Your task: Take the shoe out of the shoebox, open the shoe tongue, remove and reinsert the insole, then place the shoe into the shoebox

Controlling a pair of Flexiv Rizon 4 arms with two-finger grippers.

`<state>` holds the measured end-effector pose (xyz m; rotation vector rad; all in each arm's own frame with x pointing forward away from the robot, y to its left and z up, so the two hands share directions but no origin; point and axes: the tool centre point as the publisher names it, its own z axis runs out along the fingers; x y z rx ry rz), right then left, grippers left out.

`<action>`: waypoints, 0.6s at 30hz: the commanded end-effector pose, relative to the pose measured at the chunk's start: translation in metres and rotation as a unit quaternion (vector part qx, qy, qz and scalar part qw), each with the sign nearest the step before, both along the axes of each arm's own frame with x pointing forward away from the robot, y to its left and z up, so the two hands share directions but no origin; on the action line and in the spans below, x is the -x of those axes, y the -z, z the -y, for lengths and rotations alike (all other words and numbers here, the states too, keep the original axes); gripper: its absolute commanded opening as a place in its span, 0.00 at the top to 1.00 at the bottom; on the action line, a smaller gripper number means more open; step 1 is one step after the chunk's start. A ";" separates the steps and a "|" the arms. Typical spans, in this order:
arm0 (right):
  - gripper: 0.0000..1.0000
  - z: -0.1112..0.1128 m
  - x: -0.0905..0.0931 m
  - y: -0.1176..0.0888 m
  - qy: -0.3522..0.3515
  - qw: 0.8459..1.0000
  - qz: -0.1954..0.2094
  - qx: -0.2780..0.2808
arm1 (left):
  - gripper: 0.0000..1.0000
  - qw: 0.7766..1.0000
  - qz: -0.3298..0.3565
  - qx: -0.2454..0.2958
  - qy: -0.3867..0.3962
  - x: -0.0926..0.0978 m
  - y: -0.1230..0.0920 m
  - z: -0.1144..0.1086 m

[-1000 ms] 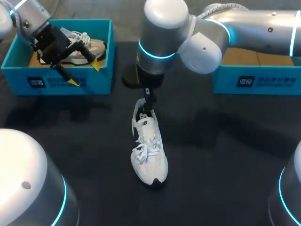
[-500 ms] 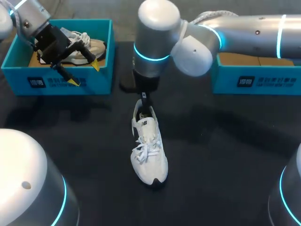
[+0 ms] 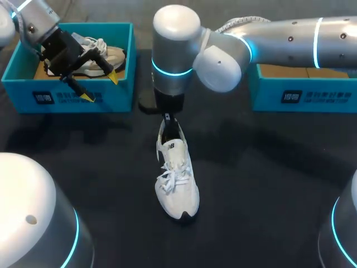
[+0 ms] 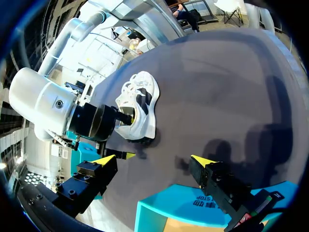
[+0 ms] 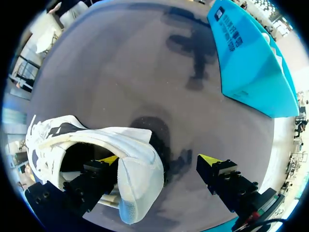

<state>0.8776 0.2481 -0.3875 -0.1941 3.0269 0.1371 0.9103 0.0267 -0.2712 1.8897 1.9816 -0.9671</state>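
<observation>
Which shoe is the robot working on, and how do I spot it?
Find the dark table between the left shoebox and the right shoebox, both blue. The white shoe lies alone in the middle, the right gripper at its heel. The only other shoe sits inside the left shoebox.

White shoe (image 3: 177,178) upright on dark table (image 3: 268,190)

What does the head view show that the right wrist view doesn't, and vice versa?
Head only: the left gripper, open, above the left shoebox, which holds a second shoe. Right wrist only: the right gripper open, one finger inside the heel opening of the white shoe, the other outside it. Both: the white shoe on the dark table and a teal shoebox; which box the wrist view catches I cannot tell.
</observation>
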 end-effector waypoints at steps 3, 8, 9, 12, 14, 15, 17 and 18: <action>0.00 0.005 -0.001 0.000 -0.001 1.000 -0.002 0.010 | 0.00 1.000 0.001 -0.002 0.000 0.000 -0.001 0.000; 0.00 0.007 -0.001 0.006 0.003 1.000 -0.012 0.014 | 0.00 1.000 0.001 -0.002 0.000 0.000 -0.001 0.000; 0.03 0.007 -0.001 0.007 0.003 1.000 -0.014 0.014 | 0.00 1.000 0.001 -0.002 0.000 0.000 -0.001 0.000; 0.22 0.007 0.000 0.011 0.006 0.999 -0.024 0.020 | 0.00 1.000 0.001 -0.002 0.000 0.000 -0.001 0.000; 0.22 0.005 0.002 0.014 0.007 0.999 -0.028 0.019 | 0.00 1.000 0.001 -0.002 0.000 0.000 -0.001 0.000; 0.29 0.005 0.003 0.017 0.008 0.999 -0.030 0.018 | 0.00 1.000 0.001 -0.002 0.000 0.000 -0.001 0.000; 0.47 0.004 0.003 0.019 0.007 0.999 -0.032 0.017 | 0.00 1.000 0.001 -0.002 0.000 0.000 -0.001 0.000; 0.52 0.004 0.004 0.019 0.008 0.999 -0.033 0.016 | 0.00 1.000 0.001 -0.002 0.000 0.000 -0.001 0.000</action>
